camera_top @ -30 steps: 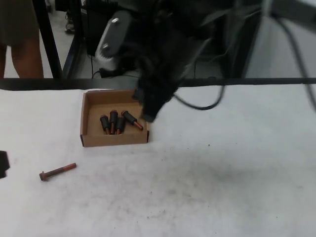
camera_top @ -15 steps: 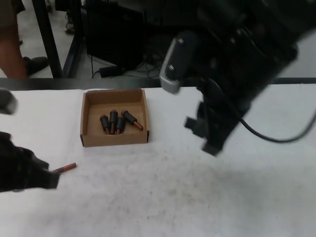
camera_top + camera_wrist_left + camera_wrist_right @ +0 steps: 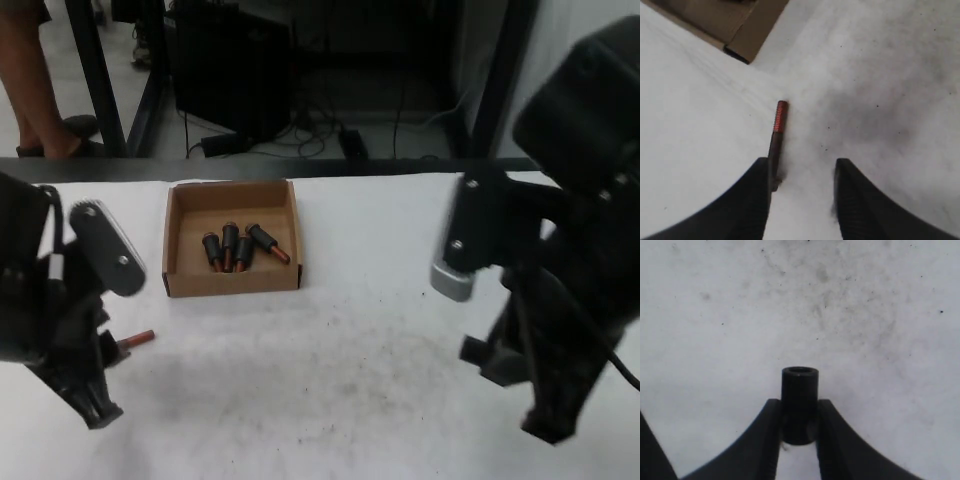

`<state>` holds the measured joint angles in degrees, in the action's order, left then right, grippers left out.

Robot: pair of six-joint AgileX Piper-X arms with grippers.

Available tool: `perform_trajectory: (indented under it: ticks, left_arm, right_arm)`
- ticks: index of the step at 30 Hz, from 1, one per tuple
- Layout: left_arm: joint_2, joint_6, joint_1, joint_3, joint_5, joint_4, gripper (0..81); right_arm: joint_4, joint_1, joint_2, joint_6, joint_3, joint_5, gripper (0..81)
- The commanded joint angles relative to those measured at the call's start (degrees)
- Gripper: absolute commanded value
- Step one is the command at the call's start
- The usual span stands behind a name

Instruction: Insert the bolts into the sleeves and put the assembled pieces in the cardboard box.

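A loose bolt [image 3: 776, 134] with a reddish threaded tip lies on the white bench, its head end right beside one finger of my open left gripper [image 3: 801, 169]. From the high view the bolt's tip [image 3: 139, 339] pokes out from under the left arm [image 3: 60, 310]. My right gripper [image 3: 799, 407] is shut on a short black sleeve [image 3: 800, 382], bore facing outward, held above bare bench at the right, where the right arm [image 3: 560, 300] hangs. The cardboard box [image 3: 232, 281] sits at the back left with several assembled pieces [image 3: 235, 247] lying inside.
A corner of the box [image 3: 742, 37] lies just beyond the bolt in the left wrist view. The white bench [image 3: 340, 380] shows dark smudges between the arms. A black frame rail [image 3: 300, 167] runs along the bench's far edge.
The right arm has swung from the box to the near right. The left arm has come in from the left edge and now covers most of the bolt.
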<state>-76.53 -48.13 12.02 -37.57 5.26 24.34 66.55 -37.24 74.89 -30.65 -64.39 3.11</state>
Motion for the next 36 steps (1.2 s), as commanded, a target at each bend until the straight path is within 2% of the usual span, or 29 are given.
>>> perform_trajectory:
  ticks: [1,7,22,36]
  left_arm:
    - [-3.32,-4.28,-0.11,-0.47,-1.14,-1.23,38.9]
    - [-9.09,-9.35,-0.11,-1.95,-9.98,-6.89,38.9]
    - [-16.57,-13.96,-0.11,-7.01,-10.44,-0.89,38.2]
    - [-22.0,-16.61,-0.11,-7.01,-15.74,-3.98,37.6]
  right_arm:
    - [-0.2,0.17,-3.98,1.14,2.39,1.46,0.2]
    - [0.14,0.17,-8.2,1.98,4.62,3.75,0.2]
    - [0.14,0.17,-9.83,2.41,5.3,3.75,0.2]
    - [0.14,0.17,-9.83,2.41,5.3,3.75,0.2]
